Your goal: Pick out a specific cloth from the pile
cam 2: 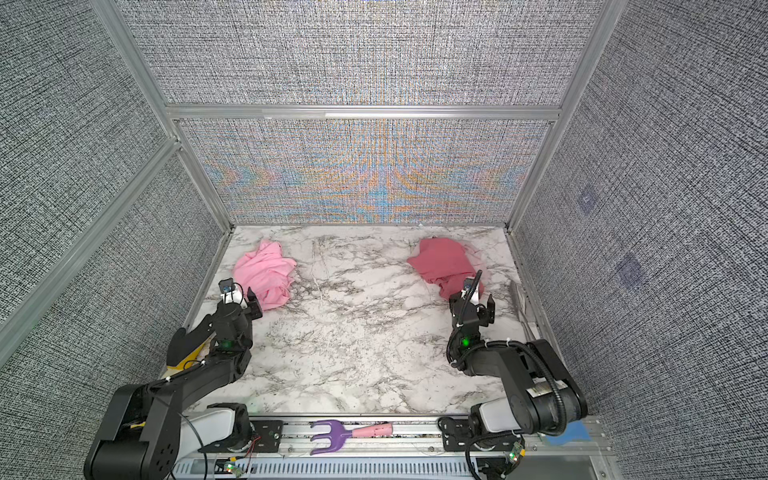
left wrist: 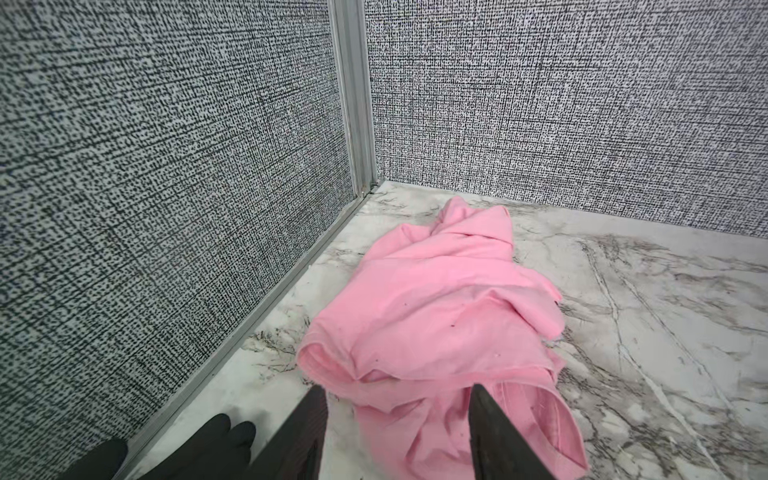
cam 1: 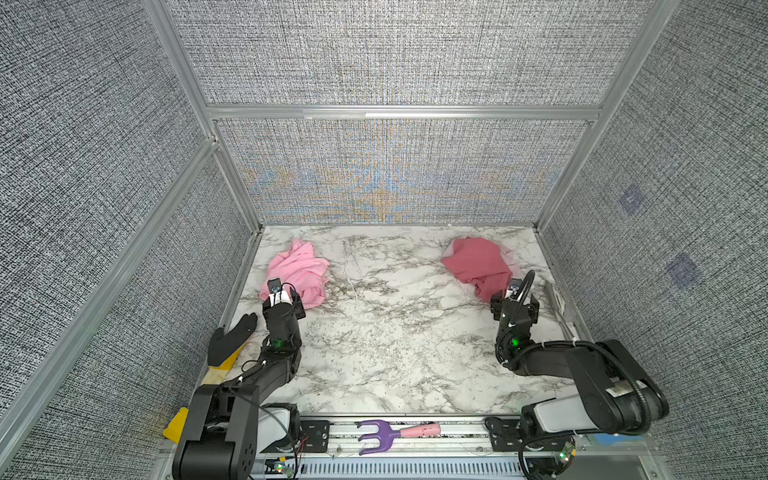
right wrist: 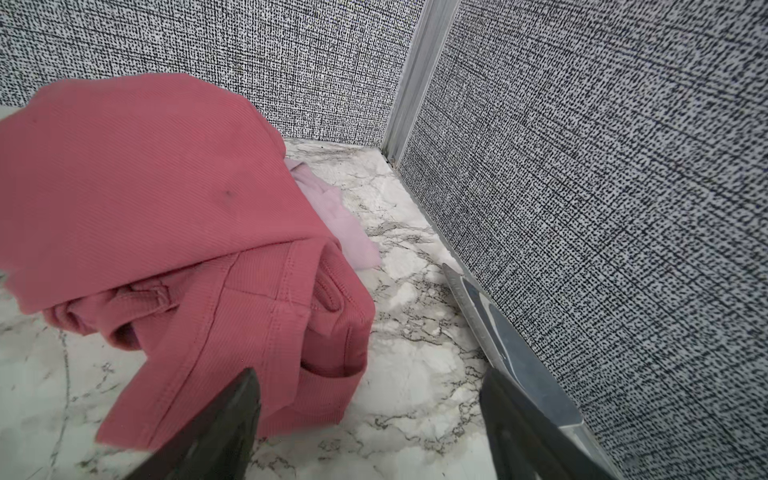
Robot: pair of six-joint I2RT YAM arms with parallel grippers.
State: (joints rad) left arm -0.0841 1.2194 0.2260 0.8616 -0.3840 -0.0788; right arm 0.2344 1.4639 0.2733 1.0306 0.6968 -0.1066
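Note:
The light pink cloth (cam 1: 299, 270) (cam 2: 266, 270) lies crumpled at the back left of the marble table, near the left wall. My left gripper (cam 1: 286, 296) (left wrist: 397, 390) is open at its near edge. The fingers hover clear of the cloth, and nothing is pinched. There is no single pile: a darker rose-red cloth (cam 1: 478, 262) (right wrist: 166, 208) lies apart at the back right, with a pale pink scrap (right wrist: 332, 216) under it. My right gripper (cam 1: 515, 298) (right wrist: 370, 374) stands open over bare marble, just beside the rose-red cloth's near corner.
A black glove (cam 1: 232, 338) (left wrist: 199, 444) lies by the left wall beside my left arm. A flat metal strip (cam 1: 561, 307) (right wrist: 498, 332) runs along the right wall. A purple hand fork (cam 1: 390, 434) rests on the front rail. Grey walls enclose three sides.

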